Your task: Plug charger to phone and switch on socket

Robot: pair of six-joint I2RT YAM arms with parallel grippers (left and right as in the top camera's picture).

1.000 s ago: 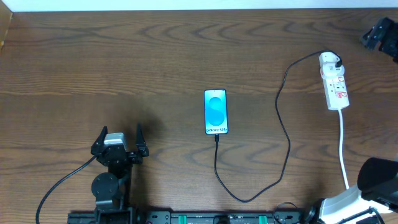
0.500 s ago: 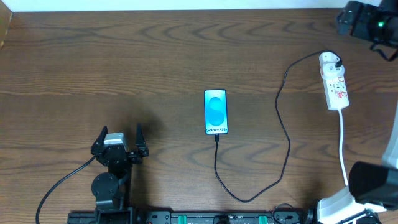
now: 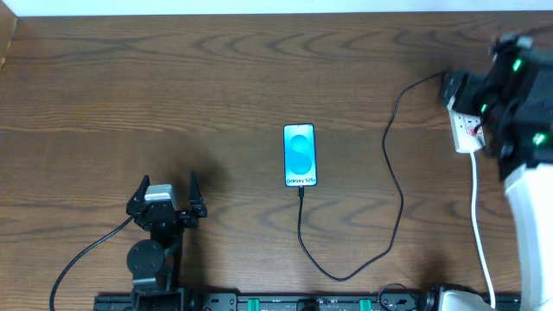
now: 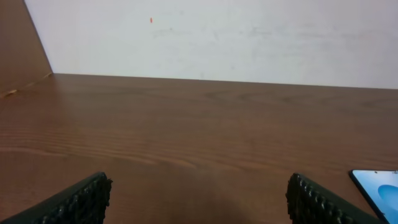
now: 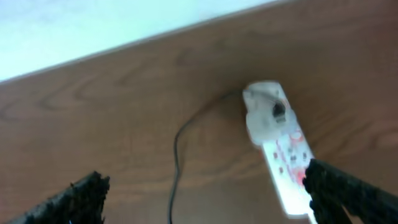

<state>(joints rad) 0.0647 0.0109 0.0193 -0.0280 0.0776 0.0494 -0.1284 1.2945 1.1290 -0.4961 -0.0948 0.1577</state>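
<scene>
The phone [image 3: 300, 155] lies flat at mid-table with its blue screen up; its corner [image 4: 379, 190] shows in the left wrist view. The charger [image 3: 396, 186] is a thin black cable whose tip meets the phone's near edge. It loops toward me, then runs up to a white plug [image 5: 264, 112] seated in the far end of the socket [image 5: 286, 155]. The right arm [image 3: 510, 104] hangs over the socket [image 3: 467, 136] and hides most of it from above. My right gripper [image 5: 208, 193] is open above the table, its right finger beside the socket. My left gripper [image 3: 168, 192] is open and empty, near left.
The socket's own white cord [image 3: 477, 216] runs toward the near right edge. A black robot cable [image 3: 86, 255] trails from the left arm's wrist. A white wall [image 4: 217, 31] borders the table's far edge.
The right arm has swung in from the far right corner and now sits over the socket. Left arm, phone and cable have not moved.
</scene>
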